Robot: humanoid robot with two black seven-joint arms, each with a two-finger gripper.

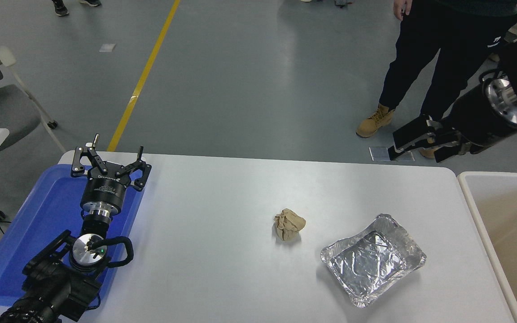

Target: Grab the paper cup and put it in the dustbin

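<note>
No paper cup shows anywhere in this view. The dustbin (468, 197), cream-beige with a thick off-white rim, stands at the table's right end and is cut off by the picture's edge. My right gripper (416, 151) reaches in from the upper right. It hangs beyond the table's far right edge, left of the dustbin's far corner, open with nothing between its fingers. My left gripper (108, 154) rests parked at the lower left over the blue tray, open and empty.
A crumpled brown paper ball (289, 224) lies mid-table, with a crinkled silver foil tray (372, 259) to its right. The flat blue tray (38, 215) lies at the left end. A person (424, 54) in dark trousers and tan boots stands past the far right corner.
</note>
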